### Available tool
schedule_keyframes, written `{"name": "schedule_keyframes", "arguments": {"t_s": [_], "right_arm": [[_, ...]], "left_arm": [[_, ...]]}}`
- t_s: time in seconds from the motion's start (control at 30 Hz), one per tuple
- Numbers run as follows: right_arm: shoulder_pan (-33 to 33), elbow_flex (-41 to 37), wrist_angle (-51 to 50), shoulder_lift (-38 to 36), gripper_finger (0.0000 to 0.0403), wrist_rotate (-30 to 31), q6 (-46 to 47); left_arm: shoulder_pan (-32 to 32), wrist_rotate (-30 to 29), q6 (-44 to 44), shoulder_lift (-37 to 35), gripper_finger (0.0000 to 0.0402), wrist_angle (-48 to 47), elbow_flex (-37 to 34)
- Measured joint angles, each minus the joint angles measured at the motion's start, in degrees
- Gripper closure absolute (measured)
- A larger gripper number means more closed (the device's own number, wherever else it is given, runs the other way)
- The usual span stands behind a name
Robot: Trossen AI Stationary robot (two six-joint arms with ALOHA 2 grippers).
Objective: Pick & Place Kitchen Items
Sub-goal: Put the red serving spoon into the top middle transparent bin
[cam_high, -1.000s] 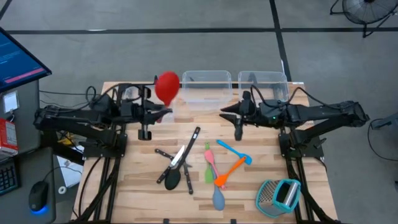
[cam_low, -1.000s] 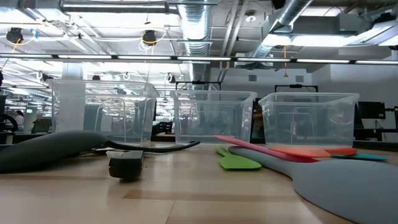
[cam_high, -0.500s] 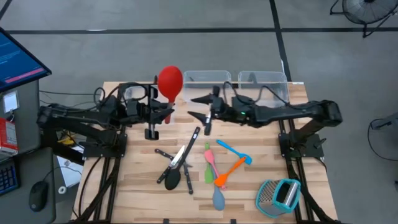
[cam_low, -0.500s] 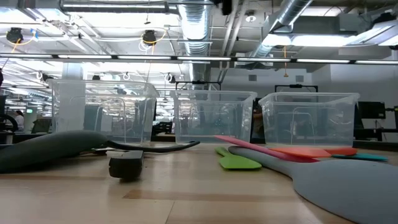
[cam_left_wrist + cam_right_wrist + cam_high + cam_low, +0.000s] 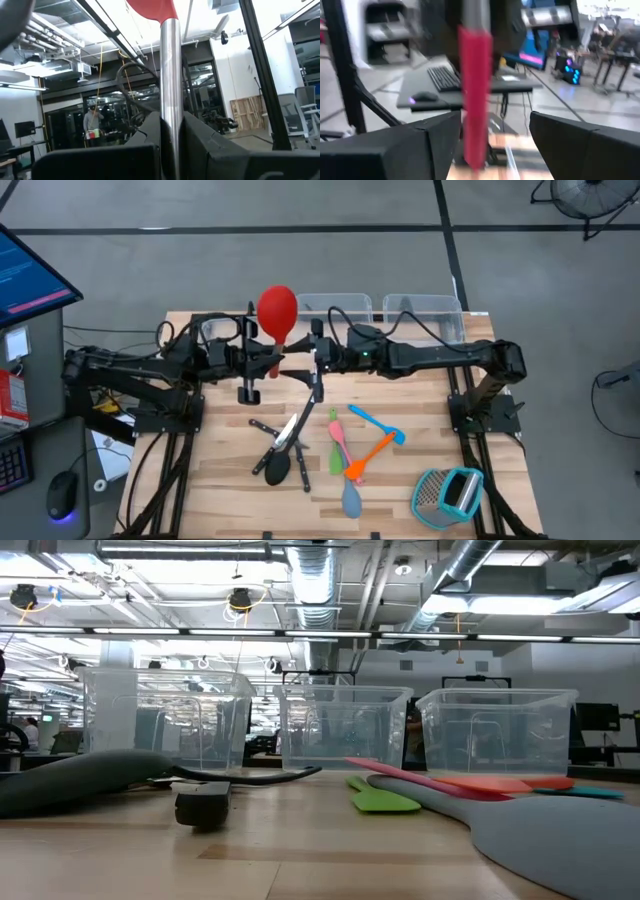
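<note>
Right arm swung across from the bins toward the left arm. Right claw [image 5: 312,361] is spread, fingers either side of the red spoon [image 5: 276,312] handle, not gripping. Left claw [image 5: 262,363] pinches the red spoon's steel shaft, bowl up, above the worktop [image 5: 220,470]. Black spoon [image 5: 279,468], knives [image 5: 290,430] and spatulas [image 5: 352,448] lie on the worktop.

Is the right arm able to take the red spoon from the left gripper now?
Probably yes. The right gripper is open and right beside the red spoon, which the left gripper holds upright by its handle. In the right wrist view the handle stands between its fingers, nothing between.
</note>
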Motion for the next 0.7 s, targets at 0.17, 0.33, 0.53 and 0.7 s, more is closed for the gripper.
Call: {"name": "schedule_keyframes", "arguments": {"t_s": [0.17, 0.33, 0.53, 0.7], "right_arm": [[0.0, 0.2, -0.3, 0.0, 0.017, -0.6, 0.0], [0.4, 0.2, -0.3, 0.0, 0.017, -0.6, 0.0], [0.3, 0.1, -0.1, 1.0, 0.017, -0.7, 0.1], [0.3, 0.2, 0.4, 0.8, 0.017, -0.6, 0.1]], "left_arm": [[0.4, 0.2, 0.1, 1.7, 0.0375, 0.4, 0.0], [0.8, 0.7, 0.3, 2.7, 0.0375, 2.3, 0.0], [0.8, 2.1, -0.1, 3.5, 0.0375, 4.9, 0.0], [0.8, 2.9, -0.8, 5.1, 0.0375, 6.5, 0.0]]}}
